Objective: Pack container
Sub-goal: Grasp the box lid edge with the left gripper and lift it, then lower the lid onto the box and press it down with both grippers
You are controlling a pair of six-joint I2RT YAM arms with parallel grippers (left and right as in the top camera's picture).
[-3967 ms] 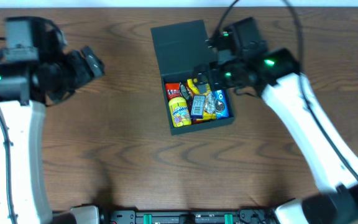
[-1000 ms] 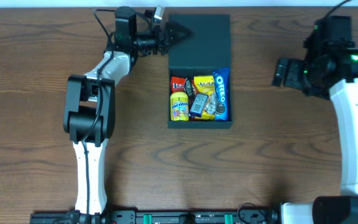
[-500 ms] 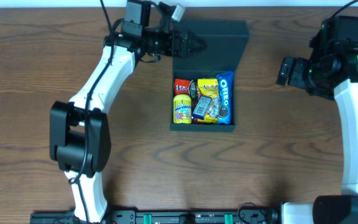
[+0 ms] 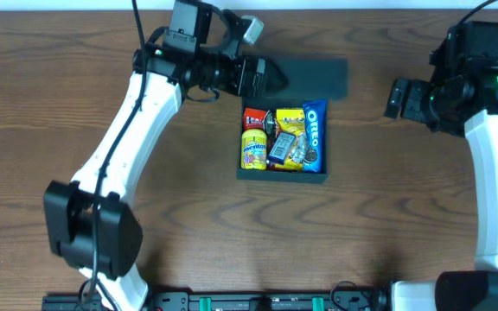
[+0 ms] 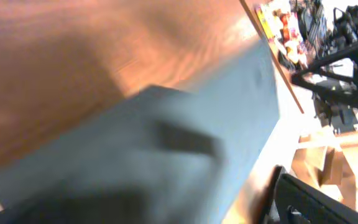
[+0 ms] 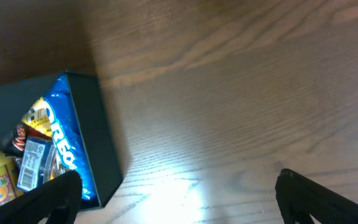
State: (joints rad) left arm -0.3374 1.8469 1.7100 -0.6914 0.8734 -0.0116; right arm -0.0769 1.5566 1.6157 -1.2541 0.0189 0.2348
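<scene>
The container [image 4: 282, 171], a dark green-black square box, sits mid-table with its hinged lid [image 4: 314, 76] tilted up at the far side. Inside lie a blue Oreo packet [image 4: 314, 134], a yellow Mentos tub [image 4: 251, 149], and red and yellow snack packets. My left gripper [image 4: 269, 76] is open at the lid's left edge. The blurred lid [image 5: 166, 143] fills the left wrist view, with one finger [image 5: 319, 202] beside it. My right gripper [image 4: 394, 97] hangs open to the right of the box. It is over bare wood [image 6: 179, 202], with the container [image 6: 101, 143] at the left.
The table [image 4: 387, 225] is brown wood. My left arm [image 4: 124, 142] stretches diagonally from the front left toward the lid. My right arm [image 4: 495, 173] runs along the right side. A rail [image 4: 258, 302] lines the front edge.
My left arm has swung right along the back edge with its gripper at the lid. The lid looks much shorter from above than before, tipped up from lying flat. The right arm has moved right, away from over the box.
</scene>
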